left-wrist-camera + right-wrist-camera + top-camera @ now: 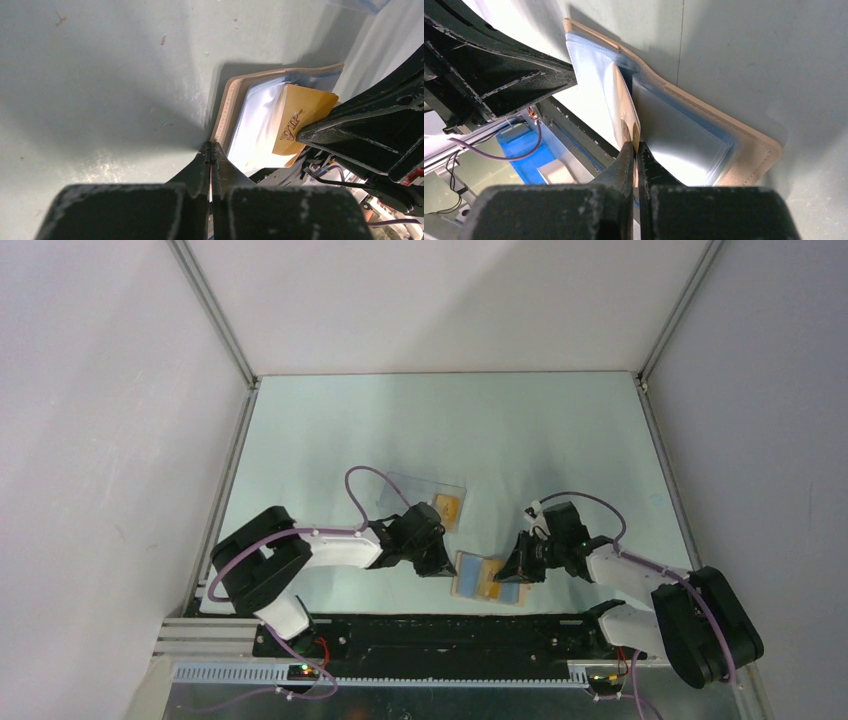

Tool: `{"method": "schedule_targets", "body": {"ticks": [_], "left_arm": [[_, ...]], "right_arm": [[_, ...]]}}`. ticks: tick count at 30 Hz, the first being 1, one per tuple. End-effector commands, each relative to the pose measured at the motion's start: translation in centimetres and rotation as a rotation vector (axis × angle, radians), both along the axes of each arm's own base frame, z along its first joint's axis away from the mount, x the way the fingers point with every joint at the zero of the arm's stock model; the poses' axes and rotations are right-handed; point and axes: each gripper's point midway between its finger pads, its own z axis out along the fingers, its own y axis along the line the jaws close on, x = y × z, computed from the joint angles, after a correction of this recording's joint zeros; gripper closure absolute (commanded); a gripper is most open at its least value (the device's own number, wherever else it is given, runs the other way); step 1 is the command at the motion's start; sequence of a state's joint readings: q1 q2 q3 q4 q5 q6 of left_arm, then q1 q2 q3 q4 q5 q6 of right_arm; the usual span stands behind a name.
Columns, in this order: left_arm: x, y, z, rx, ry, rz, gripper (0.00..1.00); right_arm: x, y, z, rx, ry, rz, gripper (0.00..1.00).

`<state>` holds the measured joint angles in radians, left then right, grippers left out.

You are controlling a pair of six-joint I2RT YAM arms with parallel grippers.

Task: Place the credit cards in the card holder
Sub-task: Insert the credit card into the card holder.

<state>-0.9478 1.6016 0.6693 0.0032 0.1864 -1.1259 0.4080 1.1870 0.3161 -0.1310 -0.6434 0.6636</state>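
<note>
1. The wallet (466, 572) lies open and flat on the table (450, 420), near the front edge between the two arms, its pale blue lining facing up.
2. One card (305, 112) – orange-yellow, with "VIP" printed on it – stands tilted over the lining, close to the fold. I cannot tell whether its lower edge sits inside a pocket.
3. The right claw (635, 147) is clamped on that card, pinching its raised edge. From the right wrist camera I see the card edge-on between the fingertips.
4. The left claw (210, 147) is closed with its tips together and the wallet's thin edge between them. The tips are down at the wallet's tan edge, about midway along its left side.
5. My left arm reaches in low from the left and my right arm from the right. The two claws face each other across the wallet, close together.
6. Behind the left claw sits a clear box (415, 490) with a second card (447, 510) at its right end – in it or on it, I cannot tell.
7. The left claw's black body stands just beside the held card.
</note>
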Motion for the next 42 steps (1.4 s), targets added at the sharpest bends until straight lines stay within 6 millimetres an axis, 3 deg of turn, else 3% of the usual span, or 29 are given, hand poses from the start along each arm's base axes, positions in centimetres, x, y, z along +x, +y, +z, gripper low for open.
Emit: {"method": "schedule_targets", "body": {"ticks": [1, 23, 33, 42], "left_arm": [[0.1, 0.2, -0.8, 0.043, 0.001, 0.000, 1.00], [0.0, 0.2, -0.9, 0.051, 0.009, -0.001, 1.00], [0.0, 0.2, -1.1, 0.056, 0.012, -0.001, 1.00], [0.0, 0.1, -1.0, 0.054, 0.011, -0.009, 1.00]], "right_arm": [[-1.7, -1.7, -1.7, -0.090, 0.058, -0.029, 1.00], [-1.6, -2.5, -2.1, -0.128, 0.078, -0.089, 1.00], [-2.9, -1.0, -2.6, -0.060, 0.152, -0.040, 1.00], [-2.8, -0.3, -2.0, -0.013, 0.145, -0.008, 1.00]]}}
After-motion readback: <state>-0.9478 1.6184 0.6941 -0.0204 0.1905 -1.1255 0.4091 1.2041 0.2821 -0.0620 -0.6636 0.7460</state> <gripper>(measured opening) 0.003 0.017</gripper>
